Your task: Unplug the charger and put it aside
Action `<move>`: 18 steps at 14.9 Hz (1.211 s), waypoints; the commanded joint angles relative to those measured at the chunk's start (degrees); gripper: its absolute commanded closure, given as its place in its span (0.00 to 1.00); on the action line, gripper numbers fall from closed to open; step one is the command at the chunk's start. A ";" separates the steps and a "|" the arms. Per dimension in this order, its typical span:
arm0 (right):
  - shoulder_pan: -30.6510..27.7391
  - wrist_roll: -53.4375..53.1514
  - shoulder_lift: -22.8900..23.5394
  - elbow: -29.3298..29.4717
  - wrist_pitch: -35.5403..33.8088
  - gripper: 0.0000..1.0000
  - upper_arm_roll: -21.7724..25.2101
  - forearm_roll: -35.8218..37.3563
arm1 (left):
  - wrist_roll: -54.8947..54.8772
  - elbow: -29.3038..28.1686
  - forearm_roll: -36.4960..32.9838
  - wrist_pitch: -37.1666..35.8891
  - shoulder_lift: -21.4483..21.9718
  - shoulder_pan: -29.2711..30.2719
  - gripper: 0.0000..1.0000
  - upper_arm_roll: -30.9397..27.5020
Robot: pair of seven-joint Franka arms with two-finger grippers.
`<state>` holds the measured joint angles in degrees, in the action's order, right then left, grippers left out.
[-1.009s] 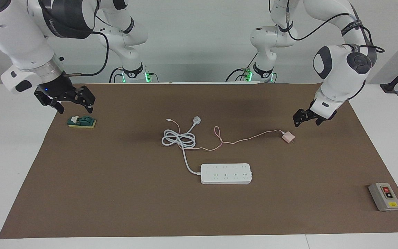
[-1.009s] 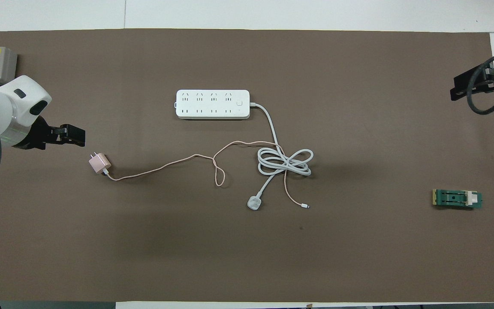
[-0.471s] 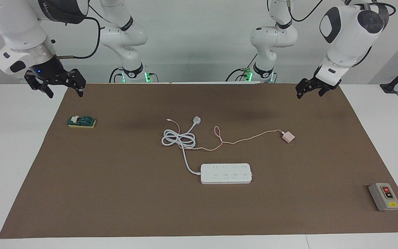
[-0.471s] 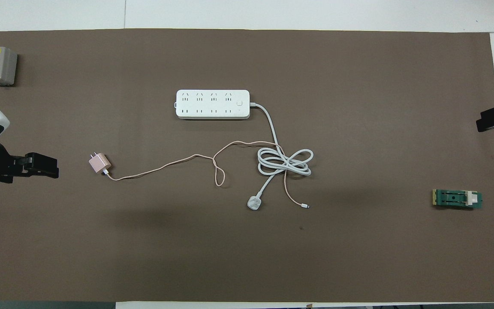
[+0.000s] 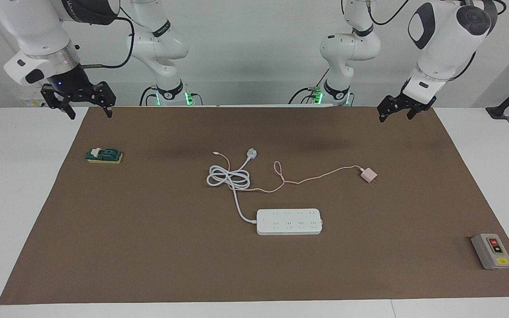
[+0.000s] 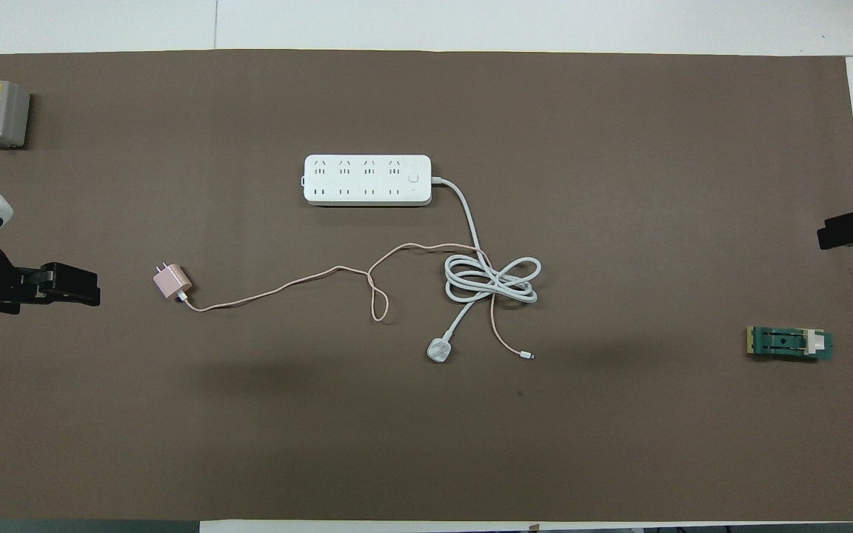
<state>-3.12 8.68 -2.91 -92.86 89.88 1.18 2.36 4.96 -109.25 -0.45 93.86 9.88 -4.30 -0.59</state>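
Note:
The pale-pink charger (image 5: 368,176) lies on its side on the brown mat, prongs bare and in no socket; it also shows in the overhead view (image 6: 171,282). Its thin pink cable (image 5: 316,177) runs to the coiled white cord (image 5: 229,177). The white power strip (image 5: 289,221) lies farther from the robots, with nothing plugged in. My left gripper (image 5: 394,115) is open and empty, raised over the mat's edge at the left arm's end, well apart from the charger. My right gripper (image 5: 91,114) is open and empty, raised over the mat's edge at the right arm's end.
The white round plug (image 5: 252,153) lies beside the coiled cord. A grey switch box (image 5: 491,251) stands at the mat's corner far from the robots, at the left arm's end. A green block on a yellow pad (image 5: 104,155) lies under the right gripper's side.
The left gripper has risen, and both grippers have drawn back toward the robots' bases. The left gripper has moved away from the charger. The charger and cords have not moved.

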 commanded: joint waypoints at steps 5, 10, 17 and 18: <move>-2.06 -0.42 -0.17 -1.01 -2.33 0.00 -1.53 0.19 | -1.44 0.71 -0.08 6.69 -1.35 -2.29 0.00 -0.46; -1.80 -1.91 0.71 1.46 -4.27 0.00 -1.53 -2.53 | -1.44 1.58 -0.16 4.85 -1.53 -2.46 0.00 -0.37; -1.54 -2.09 0.18 0.84 -4.01 0.00 -1.53 -2.27 | -1.44 5.27 -0.17 -0.25 -4.07 -3.26 0.00 -0.37; -1.54 -2.09 0.18 0.84 -4.01 0.00 -1.53 -2.27 | -1.44 5.28 -0.17 0.01 -4.08 -3.26 0.00 -0.37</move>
<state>-3.85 7.61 -2.66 -92.32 86.74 0.39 0.91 4.06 -107.06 -0.43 96.17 7.80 -6.88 -0.43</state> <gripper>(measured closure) 0.000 0.000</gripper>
